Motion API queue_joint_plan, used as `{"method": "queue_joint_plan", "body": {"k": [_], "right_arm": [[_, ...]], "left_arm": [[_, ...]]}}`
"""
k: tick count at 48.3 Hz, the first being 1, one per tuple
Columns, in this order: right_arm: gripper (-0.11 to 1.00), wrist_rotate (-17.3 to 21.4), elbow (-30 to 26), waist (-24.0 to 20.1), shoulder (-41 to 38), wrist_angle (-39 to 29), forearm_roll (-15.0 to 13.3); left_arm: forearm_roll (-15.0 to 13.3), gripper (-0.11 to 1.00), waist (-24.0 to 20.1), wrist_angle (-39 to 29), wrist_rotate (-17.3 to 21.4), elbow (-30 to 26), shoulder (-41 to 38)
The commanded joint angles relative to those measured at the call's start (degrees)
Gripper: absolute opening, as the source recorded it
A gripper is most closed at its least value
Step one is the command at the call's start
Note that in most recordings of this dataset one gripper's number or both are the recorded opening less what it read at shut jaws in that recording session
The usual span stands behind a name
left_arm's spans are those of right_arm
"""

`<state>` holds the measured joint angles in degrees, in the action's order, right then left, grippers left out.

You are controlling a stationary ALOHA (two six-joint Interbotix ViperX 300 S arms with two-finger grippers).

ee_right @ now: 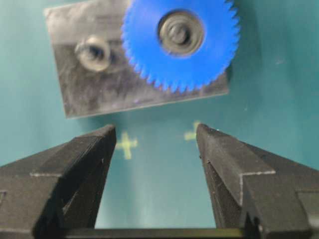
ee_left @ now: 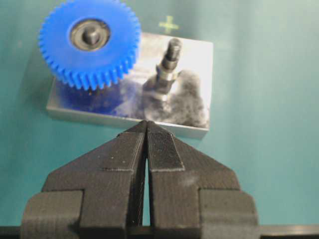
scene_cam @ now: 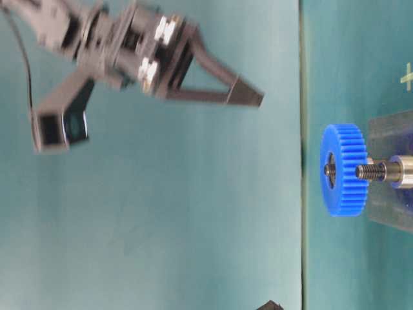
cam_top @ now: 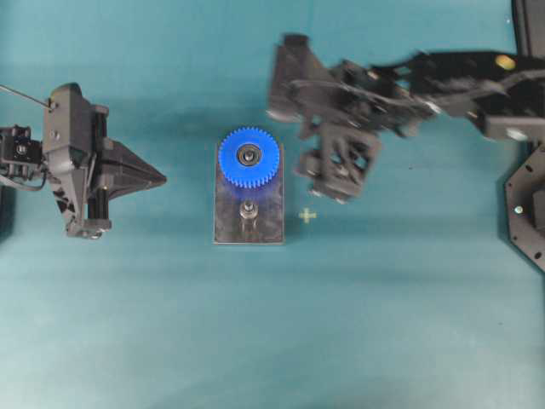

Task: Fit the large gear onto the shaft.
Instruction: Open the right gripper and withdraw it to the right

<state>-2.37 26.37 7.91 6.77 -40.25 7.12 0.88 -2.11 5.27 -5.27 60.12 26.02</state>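
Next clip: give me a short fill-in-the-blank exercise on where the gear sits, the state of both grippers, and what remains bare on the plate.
1. The large gear sits on one of the plate's two pegs, and its colour is ____.
2. The left gripper has its jaws ____.
3. The right gripper has its jaws ____, holding nothing.
4. The number of pegs left bare on the plate is ____.

Missing words: blue; shut; open; one

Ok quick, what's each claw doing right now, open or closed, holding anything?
Left claw: closed, holding nothing.
Right claw: open, holding nothing.
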Motion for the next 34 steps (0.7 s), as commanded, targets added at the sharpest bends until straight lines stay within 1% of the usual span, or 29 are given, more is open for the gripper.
{"method": "queue_joint_plan", "body": {"k": [1, 9, 14, 27, 34], "right_arm": [[0.70, -0.70, 1.85, -0.70, 3.34, 1.85, -0.18], [0.69, -0.88, 6.77, -1.58, 7.73, 6.94, -0.97], [0.69, -0.97, 10.37, -1.76, 10.72, 11.60, -1.32], [0.69, -0.97, 21.45, -3.08, 19.51, 22.94, -1.32], [0.69, -0.44, 25.75, -3.69, 22.76, 29.09, -1.23]], "left_arm": [[0.09, 0.00, 0.35, 0.62, 0.26, -1.14, 0.09], [0.09, 0.00, 0.97, 0.79, 1.85, -1.23, 0.09], [0.09, 0.00, 1.05, 0.79, 2.90, -1.14, 0.09], [0.09, 0.00, 1.14, 2.55, 3.16, -0.62, 0.00], [0.09, 0.00, 1.14, 2.46, 3.16, -0.44, -0.88]]}}
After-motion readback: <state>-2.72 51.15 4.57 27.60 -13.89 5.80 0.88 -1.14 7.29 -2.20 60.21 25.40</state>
